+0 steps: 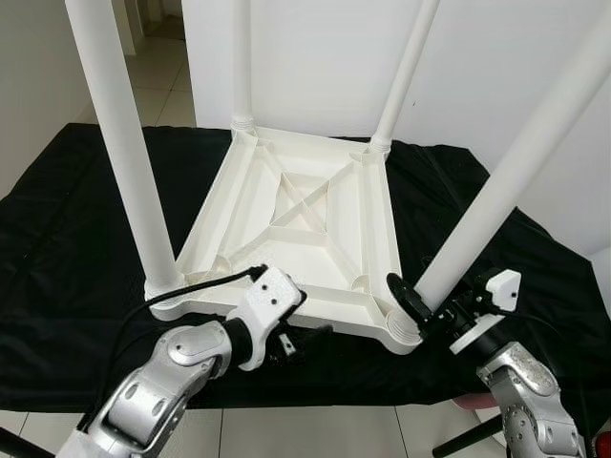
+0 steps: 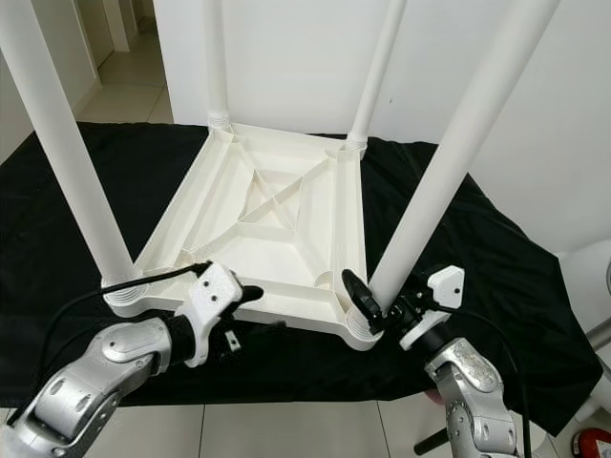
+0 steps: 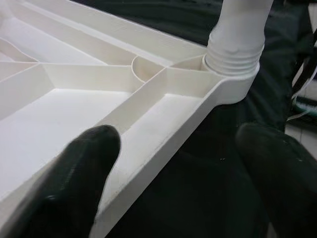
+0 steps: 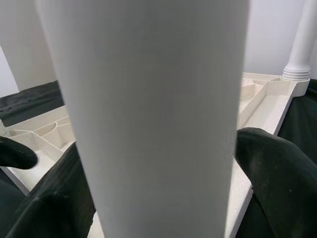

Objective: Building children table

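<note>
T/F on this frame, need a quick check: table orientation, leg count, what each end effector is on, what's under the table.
1. The white table top lies upside down, legs pointing up. True.
2. Only three legs are fitted. False: four legs stand in the corner sockets.
3. The right end effector is clamped around the near right leg. True.
4. The left end effector grips the near left leg. False: it straddles the table's near rim, fingers open.
5. The table rests on bare floor. False: it sits on a black cloth.
</note>
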